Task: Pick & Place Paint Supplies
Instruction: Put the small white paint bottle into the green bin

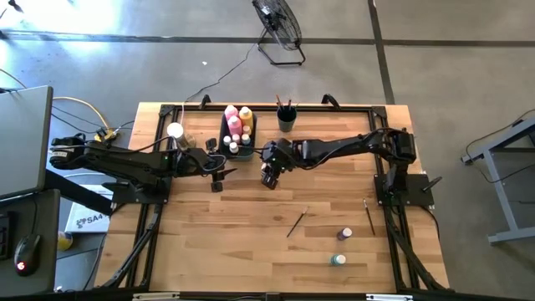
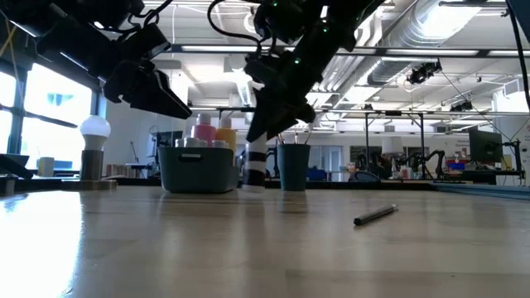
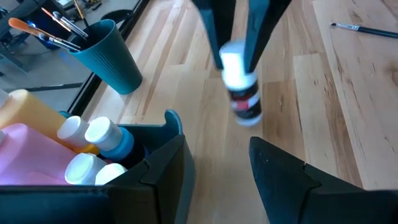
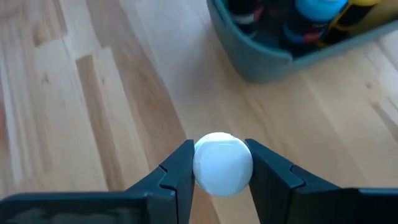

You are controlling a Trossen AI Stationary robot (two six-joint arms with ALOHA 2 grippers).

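Observation:
My right gripper (image 4: 219,149) is shut on a small paint bottle (image 3: 240,84) with a white cap and a dark body, low over the wood just right of the grey bin (image 1: 236,134). The bin holds tall pink and yellow squeeze bottles (image 1: 238,119) and several small white-capped bottles (image 3: 93,146). My left gripper (image 3: 219,180) stands open near the bin's front edge, with nothing between its fingers. Two more small bottles (image 1: 344,235) (image 1: 337,260) stand upright on the table at the near right. Two paintbrushes (image 1: 297,222) (image 1: 368,216) lie flat on the wood. My right gripper pinches the bottle's round white cap (image 4: 222,163) between its two fingers, one on each side. The fingers slant down from the table's right. The bottle hangs upright below them (image 2: 257,165). Whether its base touches the wood I cannot tell.
A teal cup (image 1: 286,119) with brushes standing in it is at the far edge, right of the bin. A white knob on a round tan base (image 1: 175,130) stands left of the bin. Bare wood lies in the table's middle and near left.

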